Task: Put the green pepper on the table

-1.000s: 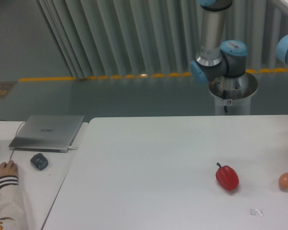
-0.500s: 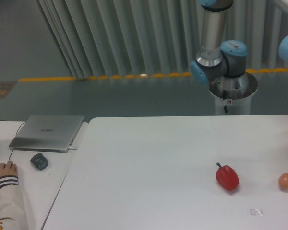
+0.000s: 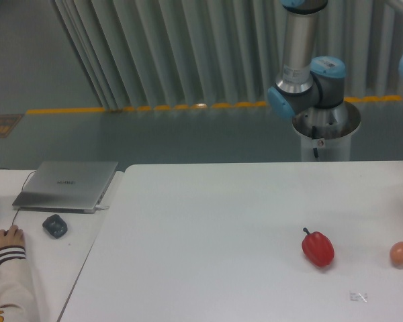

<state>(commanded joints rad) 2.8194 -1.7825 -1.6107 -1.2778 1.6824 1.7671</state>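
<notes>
So from where I'm standing, the big white table (image 3: 208, 228) has just a couple of things on it, all over on the right side. There's a red pepper (image 3: 318, 247) lying there with its stem poking up to the left, and well to the right of it a small orange-brown egg-shaped thing (image 3: 401, 253) close to the edge of the shot. In front of the two, nearer me, there's a tiny grey printed mark (image 3: 358, 296) on the tabletop.

The robot arm (image 3: 305, 77) rises behind the far edge of the table, silver tube with blue joints on a round base, and it runs up out of the top of the shot. The claw isn't in the shot at all, so I can't say if it's open or closed. The green pepper isn't visible anywhere either.

Off to the left is a separate white desk (image 3: 67, 261) with a closed laptop (image 3: 67, 184), a dark mouse (image 3: 54, 225), and somebody's hand (image 3: 8, 238) in a striped cuff resting on it.
</notes>
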